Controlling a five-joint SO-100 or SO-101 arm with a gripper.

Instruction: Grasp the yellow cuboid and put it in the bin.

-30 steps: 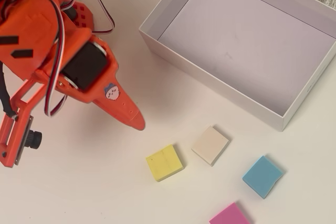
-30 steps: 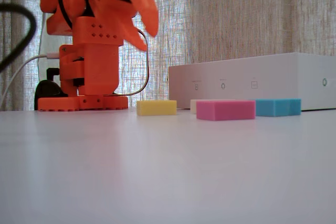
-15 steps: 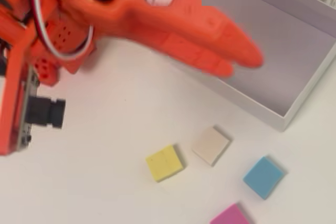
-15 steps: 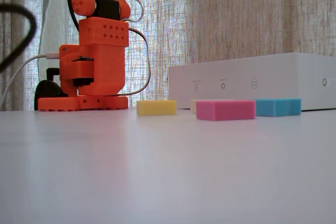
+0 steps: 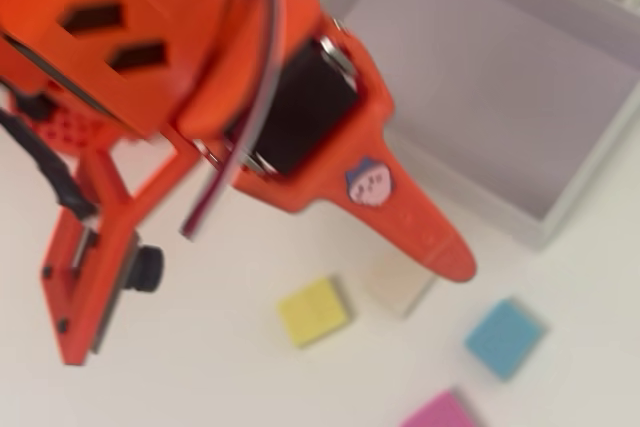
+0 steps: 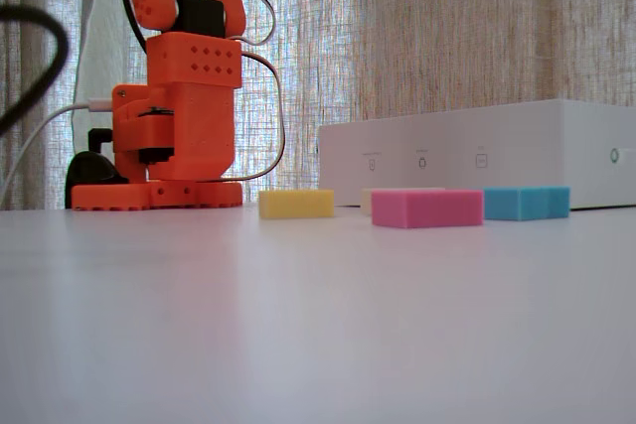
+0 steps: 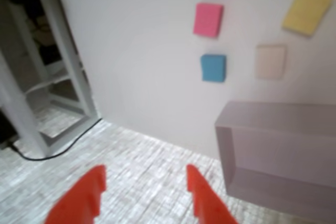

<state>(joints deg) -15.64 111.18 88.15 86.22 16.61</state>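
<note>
The yellow cuboid (image 5: 313,311) lies flat on the white worktop (image 6: 318,325), just beside a beige block (image 5: 398,284), with a blue block (image 5: 504,337) and a pink block (image 5: 440,413) nearby. The bin (image 5: 500,77) sits apart from it, empty. In the wrist view the jaws (image 7: 142,192) hang high above, spread wide and holding nothing.

An orange robot arm (image 6: 179,96) stands at the rear left of a white table (image 6: 298,325). A yellow block (image 6: 296,205), pink block (image 6: 426,209) and blue block (image 6: 527,203) lie before a white box (image 6: 477,151), against sheer curtains (image 6: 447,27).
</note>
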